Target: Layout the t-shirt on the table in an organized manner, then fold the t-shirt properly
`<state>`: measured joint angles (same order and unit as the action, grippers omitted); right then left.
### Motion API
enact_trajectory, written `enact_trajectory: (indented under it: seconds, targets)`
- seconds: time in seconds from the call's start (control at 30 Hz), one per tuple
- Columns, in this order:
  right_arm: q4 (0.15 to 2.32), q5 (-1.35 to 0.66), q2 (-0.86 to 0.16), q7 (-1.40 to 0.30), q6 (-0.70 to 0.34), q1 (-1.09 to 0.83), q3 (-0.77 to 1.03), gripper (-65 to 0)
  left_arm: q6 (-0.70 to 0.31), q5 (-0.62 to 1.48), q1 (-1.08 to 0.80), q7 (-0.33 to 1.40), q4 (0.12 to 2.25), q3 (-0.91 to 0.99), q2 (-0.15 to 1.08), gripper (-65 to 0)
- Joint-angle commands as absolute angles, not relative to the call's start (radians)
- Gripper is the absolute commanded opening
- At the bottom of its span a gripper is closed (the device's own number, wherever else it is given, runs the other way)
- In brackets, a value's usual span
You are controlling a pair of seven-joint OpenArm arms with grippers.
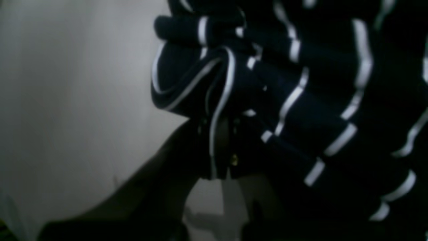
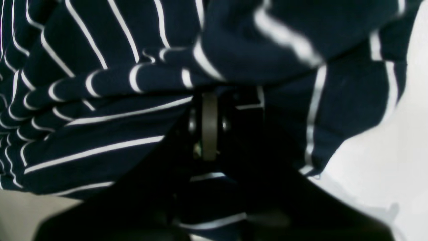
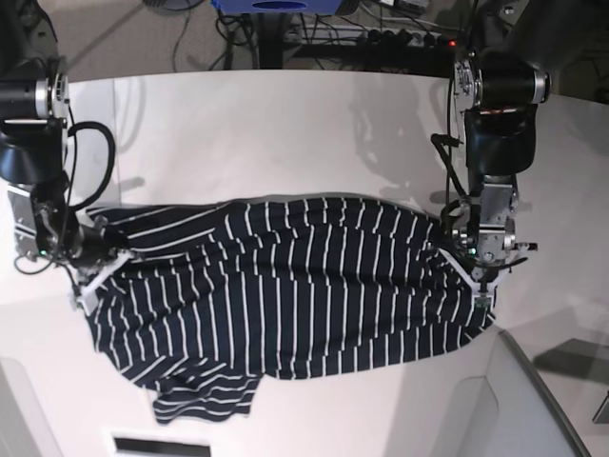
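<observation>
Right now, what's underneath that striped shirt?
Around the t-shirt only the white table shows, so the cloth seems to lie on it. The left gripper and right gripper pinch its two ends. Whatever else might sit beneath the fabric is covered.

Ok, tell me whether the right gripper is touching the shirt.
Touching. In the right wrist view, the right gripper is shut on a bunched fold of the shirt, with striped cloth draping over it.
</observation>
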<state>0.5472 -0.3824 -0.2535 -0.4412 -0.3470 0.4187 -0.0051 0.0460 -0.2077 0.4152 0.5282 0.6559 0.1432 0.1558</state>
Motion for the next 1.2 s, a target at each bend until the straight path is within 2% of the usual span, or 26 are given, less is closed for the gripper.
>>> enact_trajectory:
  seconds: [0.0,0.07,0.53,0.73,0.93,1.03,1.17]
  targets:
    - [0.542,-0.335,-0.245,-0.479,-0.320,0.430,-0.019,-64.4,-0.016,-0.157,0.449,0.555,0.647,0.139,0.128,-65.0]
    - [0.549,-0.335,-0.277,-0.458,-0.321,0.443,-0.019,-64.4,-0.015,-0.148,0.475,0.562,0.639,0.142,0.114,-65.0]
    - [0.707,-0.337,-0.329,-0.492,-0.317,0.417,-0.012,-64.4,-0.015,-0.147,0.453,0.559,0.740,0.143,0.104,-65.0]
    - [0.875,-0.338,-0.352,-0.542,-0.312,0.332,-0.005,-64.4,-0.019,-0.147,0.358,0.653,0.978,0.143,0.101,-65.0]
    - [1.084,-0.335,-0.352,-0.668,-0.280,0.225,0.127,-64.4,-0.021,-0.147,0.225,0.760,1.251,0.143,0.101,-65.0]
    - [1.185,-0.335,-0.351,-0.757,-0.278,0.182,0.173,-64.4,-0.022,-0.147,0.136,0.782,1.383,0.143,0.105,-65.0]
    - [1.216,-0.335,-0.348,-0.777,-0.278,0.171,0.173,-64.4,-0.019,-0.147,0.053,0.780,1.466,0.143,0.101,-65.0]
